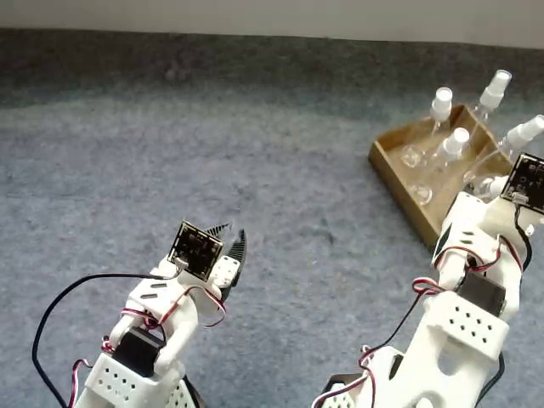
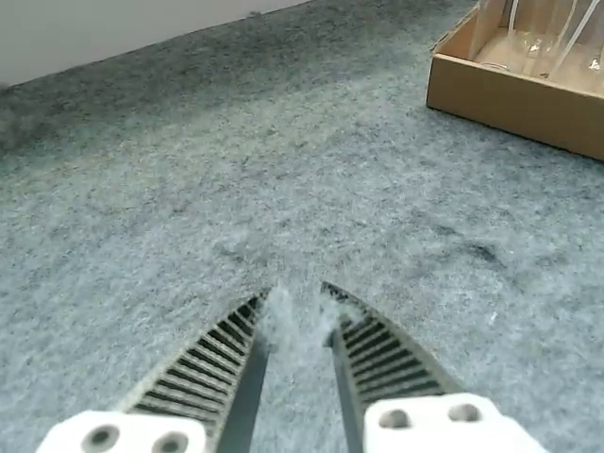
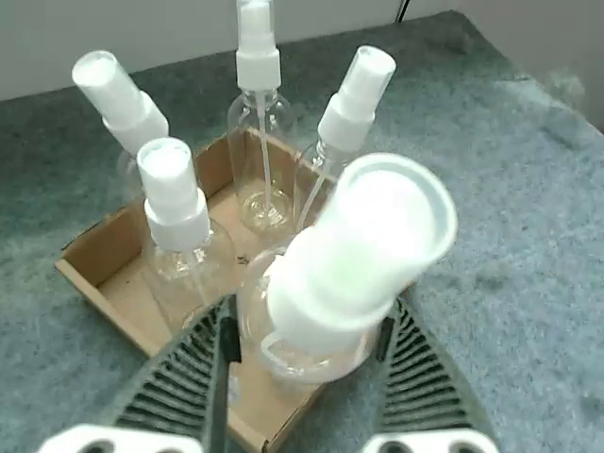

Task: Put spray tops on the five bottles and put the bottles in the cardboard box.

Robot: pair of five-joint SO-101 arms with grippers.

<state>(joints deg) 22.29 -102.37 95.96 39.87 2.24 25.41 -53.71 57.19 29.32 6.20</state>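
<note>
A cardboard box [image 1: 393, 161] lies at the table's right side and holds several clear bottles with white spray tops [image 1: 441, 104]. In the right wrist view several capped bottles [image 3: 176, 200] stand upright in the box [image 3: 94, 274]. My right gripper [image 3: 310, 307] is shut on one more capped bottle [image 3: 359, 236], which tilts over the box's near edge. From above, that bottle [image 1: 489, 184] shows just under the right wrist. My left gripper [image 2: 297, 294] hovers open over bare carpet, far left of the box [image 2: 510, 99], with nothing between its fingers [image 1: 240, 246].
Grey carpet [image 1: 255, 153] covers the table between the two arms and to the left of the box. A pale wall [image 1: 272, 13] runs along the far edge. Cables trail from both arm bases at the near edge.
</note>
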